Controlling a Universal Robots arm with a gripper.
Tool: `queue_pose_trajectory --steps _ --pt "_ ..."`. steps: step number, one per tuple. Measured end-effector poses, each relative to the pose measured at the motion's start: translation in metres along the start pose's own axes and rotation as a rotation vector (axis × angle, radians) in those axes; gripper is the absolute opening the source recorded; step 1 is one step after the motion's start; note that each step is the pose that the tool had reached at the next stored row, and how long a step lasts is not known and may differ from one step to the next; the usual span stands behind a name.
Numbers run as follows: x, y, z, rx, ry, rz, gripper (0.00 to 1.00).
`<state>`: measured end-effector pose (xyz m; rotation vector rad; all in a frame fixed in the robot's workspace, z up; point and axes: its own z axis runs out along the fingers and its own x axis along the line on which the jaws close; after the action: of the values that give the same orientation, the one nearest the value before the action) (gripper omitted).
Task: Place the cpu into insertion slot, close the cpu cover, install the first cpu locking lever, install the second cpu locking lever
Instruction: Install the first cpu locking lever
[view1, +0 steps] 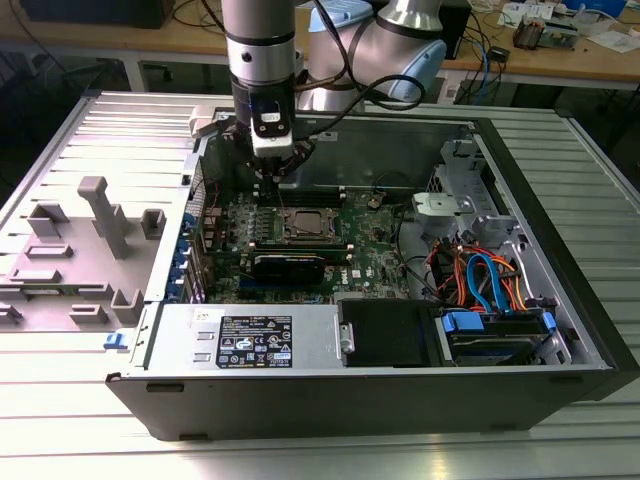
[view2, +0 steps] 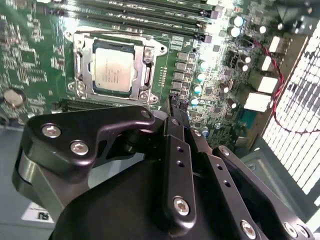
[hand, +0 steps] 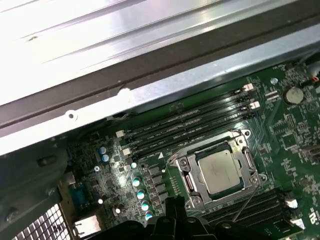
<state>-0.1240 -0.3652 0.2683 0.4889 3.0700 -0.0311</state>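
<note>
Silver-grey square cpu (view2: 114, 70) sits flat in your square silver-rimmed insertion slot (view2: 116, 36). The thin silver windowed cpu cover (view2: 148, 75) looks down around it, so I'd judge the chip pinned and ready for the levers. Black pincer (view2: 172, 106) is drawn narrow, with nothing visible between its fingers. It hovers just off the slot's corner, toward the exterior view's left and the far side, apart from the chip.

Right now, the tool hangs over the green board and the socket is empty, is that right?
Not empty: the second wrist view shows the chip sitting in the socket. The tool does hang over the green board.
</note>
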Motion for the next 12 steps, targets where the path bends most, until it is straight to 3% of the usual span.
queue_pose_trajectory --steps 2,4,8,12 --pt "0.0001 0.0000 0.0004 -0.0020 -0.0009 -0.058 0.11" --pt "0.0010 -0.0003 0.0005 -0.0029 -0.0010 -0.079 0.11" --pt "0.0115 -0.0037 0.0004 -0.0038 -0.0011 -0.084 0.11" --pt "0.0133 -0.0032 0.0003 -0.0041 -0.0010 -0.090 0.11"
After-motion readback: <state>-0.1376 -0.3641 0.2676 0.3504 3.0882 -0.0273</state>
